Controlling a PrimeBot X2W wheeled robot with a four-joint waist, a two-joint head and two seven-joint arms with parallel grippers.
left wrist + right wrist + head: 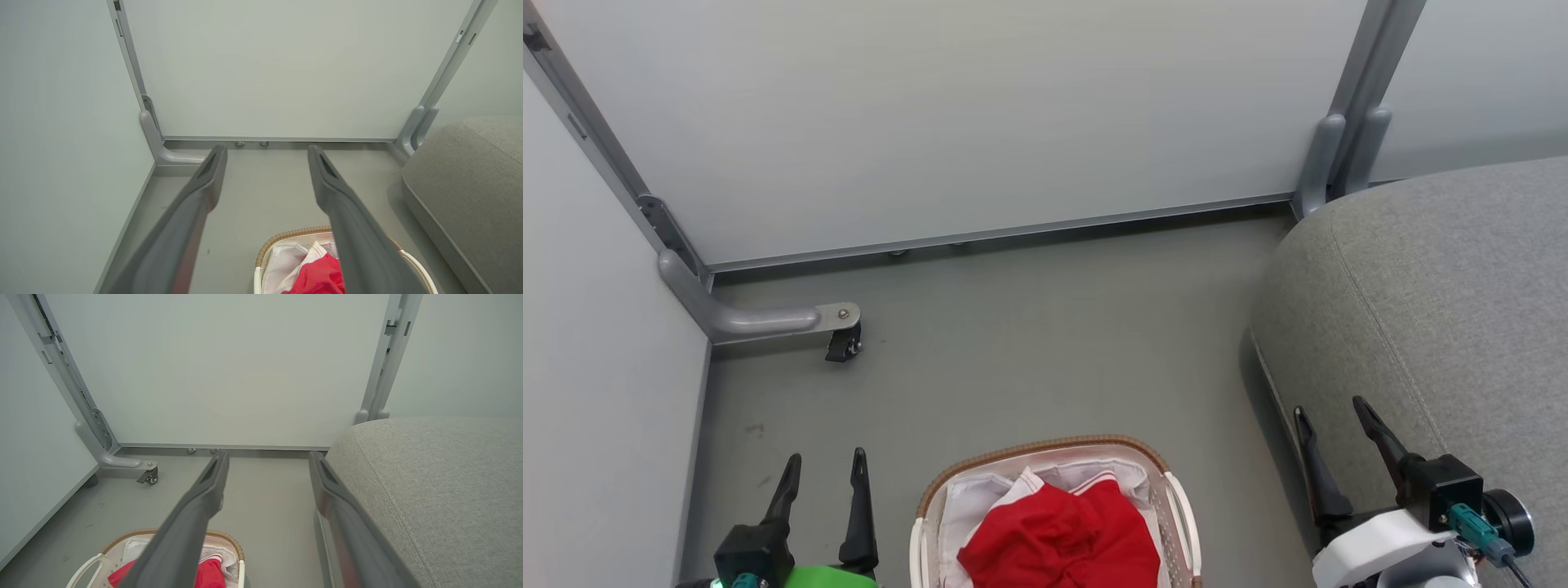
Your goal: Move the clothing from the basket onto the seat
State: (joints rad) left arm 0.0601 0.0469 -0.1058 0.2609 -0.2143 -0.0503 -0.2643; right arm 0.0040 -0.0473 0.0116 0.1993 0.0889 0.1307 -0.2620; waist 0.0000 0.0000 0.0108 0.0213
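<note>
Red clothing (1062,535) with white striped trim lies bunched in the white basket (1181,523) with a brown woven rim, at the bottom middle of the head view. My left gripper (823,464) stands open to the basket's left, nothing between its fingers. My right gripper (1331,412) is open too, at the grey sofa seat's (1445,310) front edge, right of the basket. In the left wrist view the clothing (318,273) and basket (286,237) sit below the open fingers. The right wrist view has the clothing (208,575), the basket (229,541) and the seat (433,490).
Pale partition panels (980,122) close off the back and left. A grey panel foot with a caster (843,343) juts onto the floor at the left. Grey floor (1045,351) lies between the basket and the panels.
</note>
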